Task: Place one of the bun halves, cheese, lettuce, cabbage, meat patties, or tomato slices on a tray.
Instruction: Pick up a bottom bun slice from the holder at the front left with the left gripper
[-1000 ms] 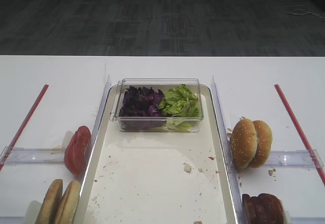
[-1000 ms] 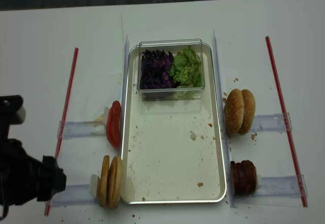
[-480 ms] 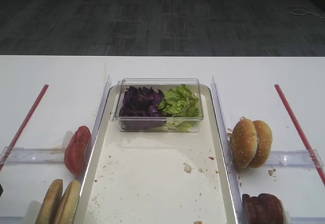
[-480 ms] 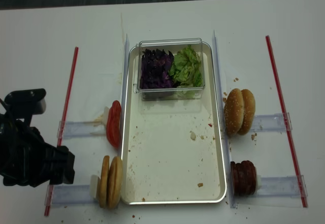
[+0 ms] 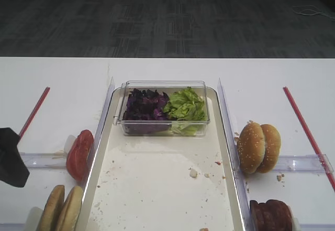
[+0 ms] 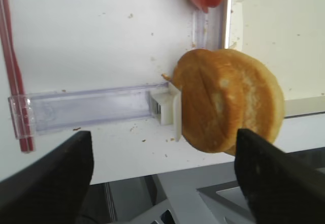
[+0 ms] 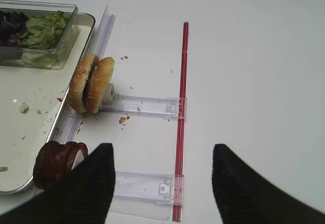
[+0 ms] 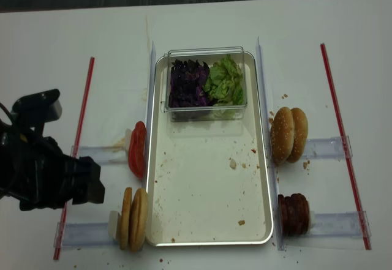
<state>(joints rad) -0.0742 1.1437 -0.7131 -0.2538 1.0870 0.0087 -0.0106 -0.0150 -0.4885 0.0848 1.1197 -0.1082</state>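
Golden-tan smooth bun halves (image 6: 228, 102), two standing on edge against a white plastic stop (image 6: 170, 109), sit just ahead of the left gripper (image 6: 160, 176), between its two dark fingers (image 6: 48, 183), which stand wide apart with nothing clamped. No contact with the buns.

Versus a second ago: the black left arm (image 8: 46, 169) has come in from the left edge of the overhead view and now sits just left of the bun pair (image 8: 133, 218); it also shows at the left edge of the front view now, where earlier it did not. Food and tray have not moved.

Right of the left gripper: long shallow silver-rimmed tray (image 8: 263, 160), crumb-speckled floor, no ingredient on it yet. Glossy red tomato slices (image 8: 137, 149) on edge sit just beyond the buns, touching the tray's left outer wall.

Right gripper (image 7: 162, 183): fingers spread, holding nothing, held back short of the table's near edge. Dark reddish-brown meat patties (image 7: 56, 163) just to its left, sesame-seeded bun pair (image 7: 91, 84) further ahead.

Far end of the tray: small clear plastic box (image 8: 205, 112) holding shredded dark purple cabbage (image 8: 187, 83) and crinkled light green lettuce (image 8: 226, 81) side by side.
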